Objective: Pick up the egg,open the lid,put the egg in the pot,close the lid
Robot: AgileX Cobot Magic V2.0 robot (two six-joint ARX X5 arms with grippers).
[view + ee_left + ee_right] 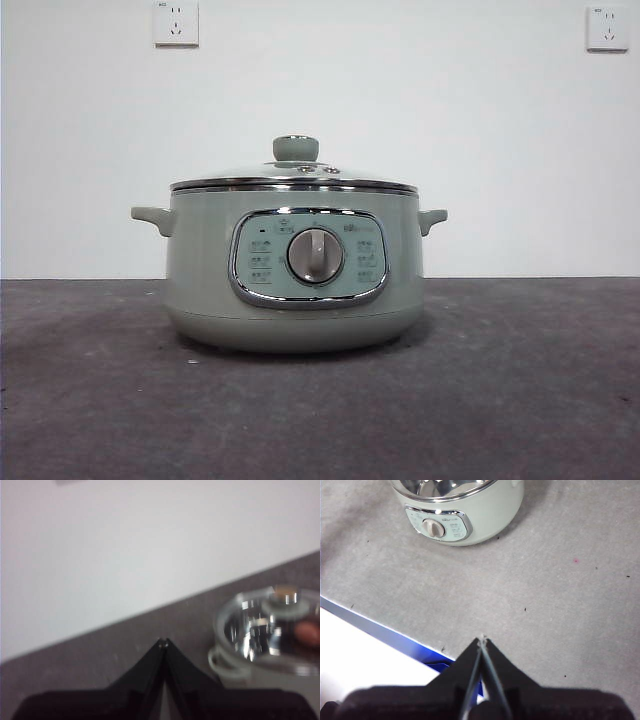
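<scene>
The sage-green pot [295,285] stands in the middle of the table with its dial facing the front camera. The glass lid [295,178] sits shut on it, green knob on top. In the blurred left wrist view a small orange oval, the egg [307,633], shows through the lid [260,630] inside the pot. The egg does not show in the front view. My left gripper [163,641] is shut and empty, off to the pot's side. My right gripper [481,640] is shut and empty near the table's edge, well apart from the pot [465,515]. Neither gripper shows in the front view.
The dark grey table [520,400] runs to a white wall with two sockets [176,22]. In the right wrist view the table's edge with a blue strip [395,635] lies close under my right gripper.
</scene>
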